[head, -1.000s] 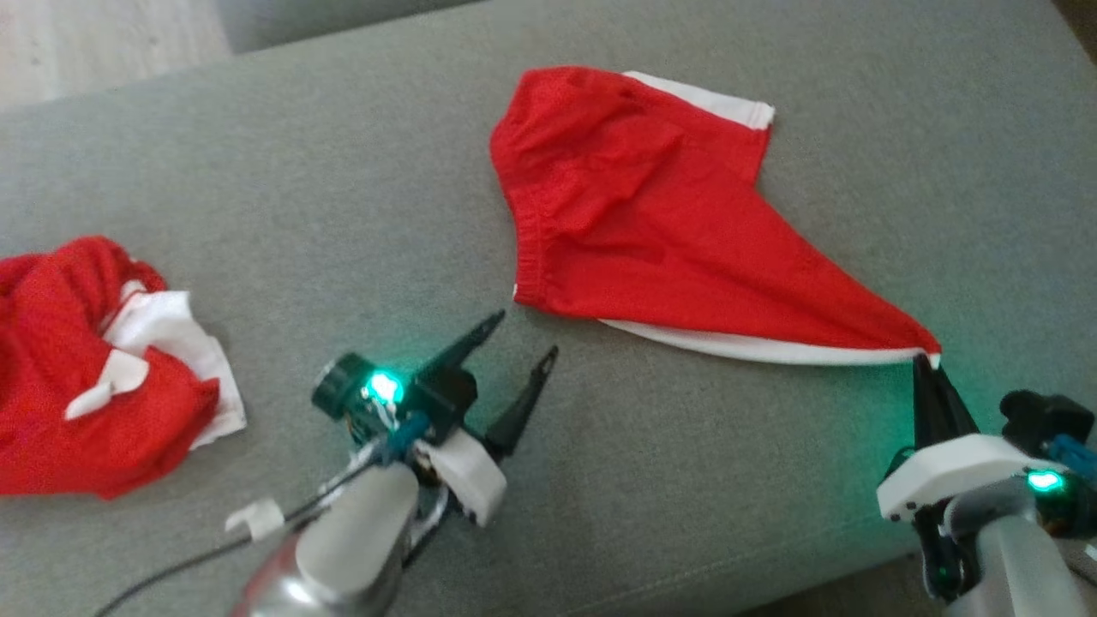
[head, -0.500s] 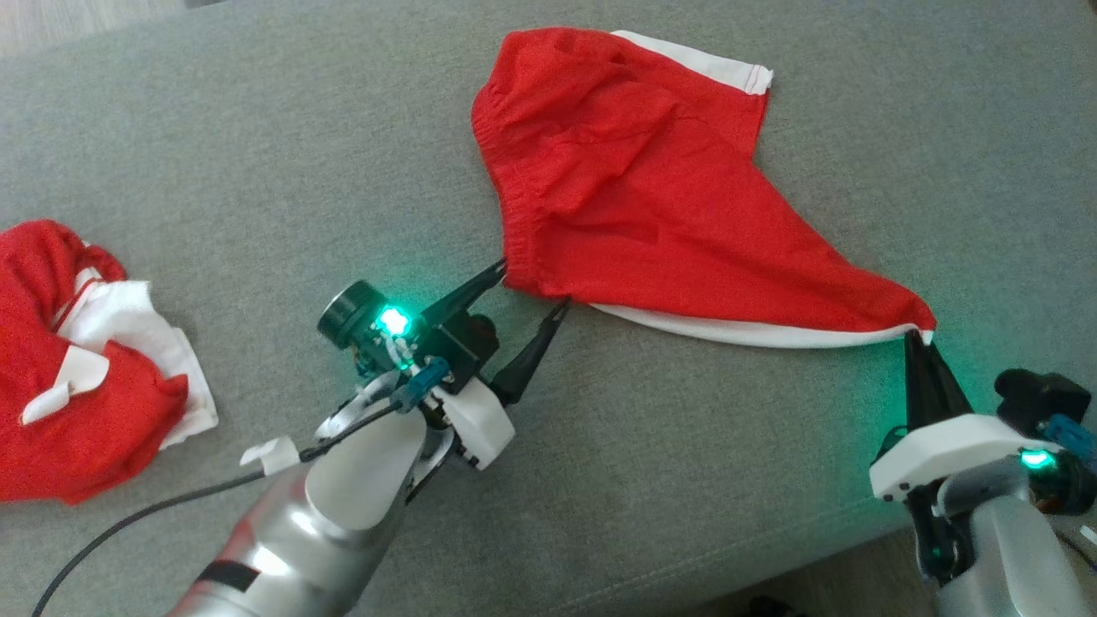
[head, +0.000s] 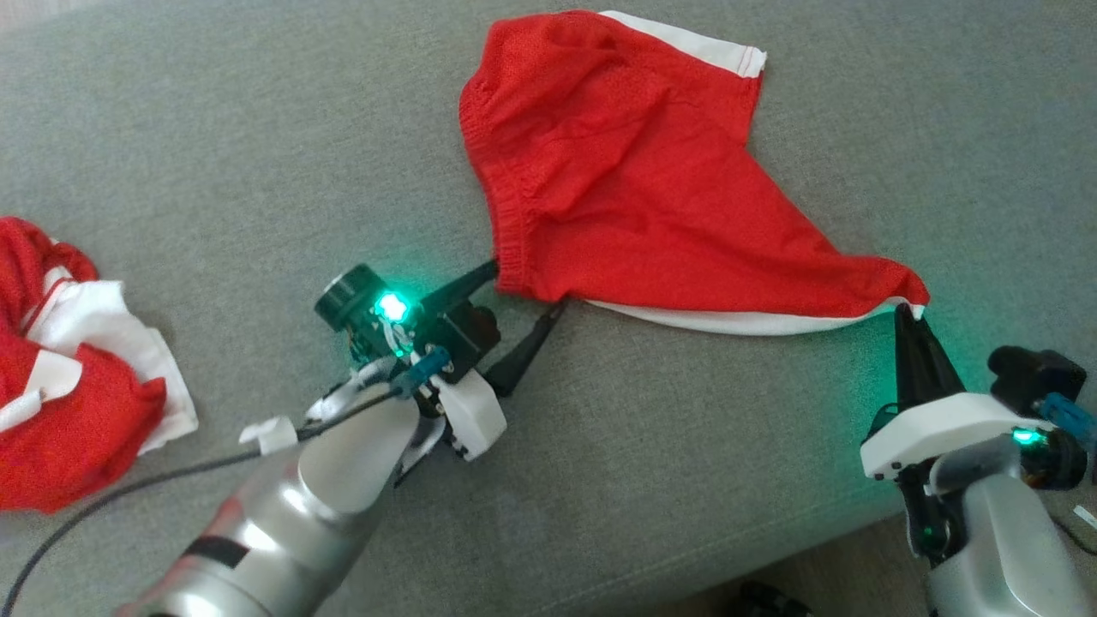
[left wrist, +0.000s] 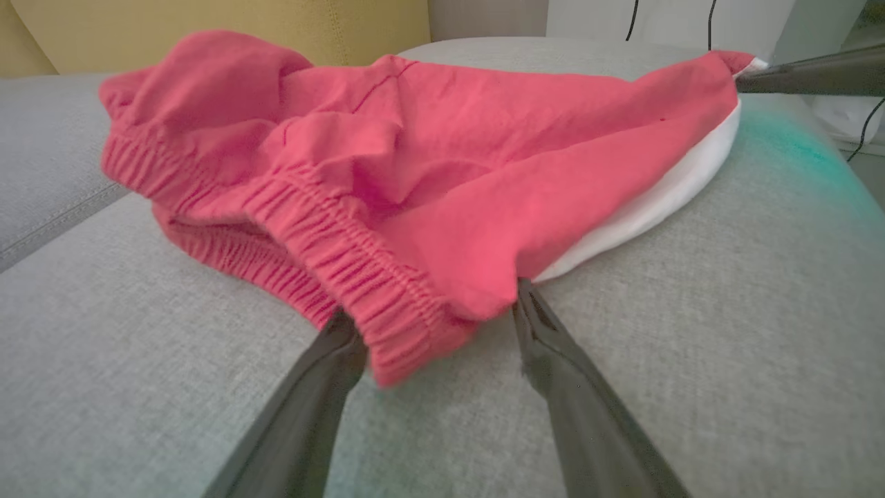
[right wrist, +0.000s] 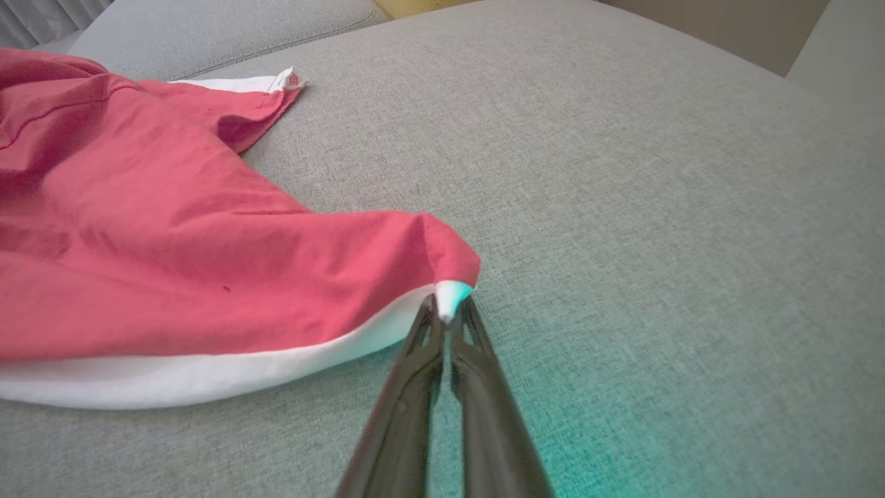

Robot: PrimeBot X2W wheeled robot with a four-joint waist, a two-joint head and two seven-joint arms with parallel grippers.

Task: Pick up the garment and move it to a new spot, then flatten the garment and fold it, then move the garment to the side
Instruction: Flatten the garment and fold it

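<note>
Far across the grey cushion (head: 257,154), your red garment (head: 617,171) lies rumpled, mid-flattening I judge. Your right gripper (head: 910,315) is pinched shut on its near-right corner; your left gripper (head: 524,286), jaws spread wide, straddles the near-left waistband corner. Next, close the left and draw the cloth taut.

- My left gripper (head: 525,285): two long, dark, tapered fingers (left wrist: 588,415), white mount (head: 471,416), green lamp (head: 392,306).
- My left forearm (head: 343,480): glossy silver, black cable (head: 128,493), white clip (head: 267,433).
- My right gripper (head: 902,313): same build, blue plug (head: 1063,410).
</note>
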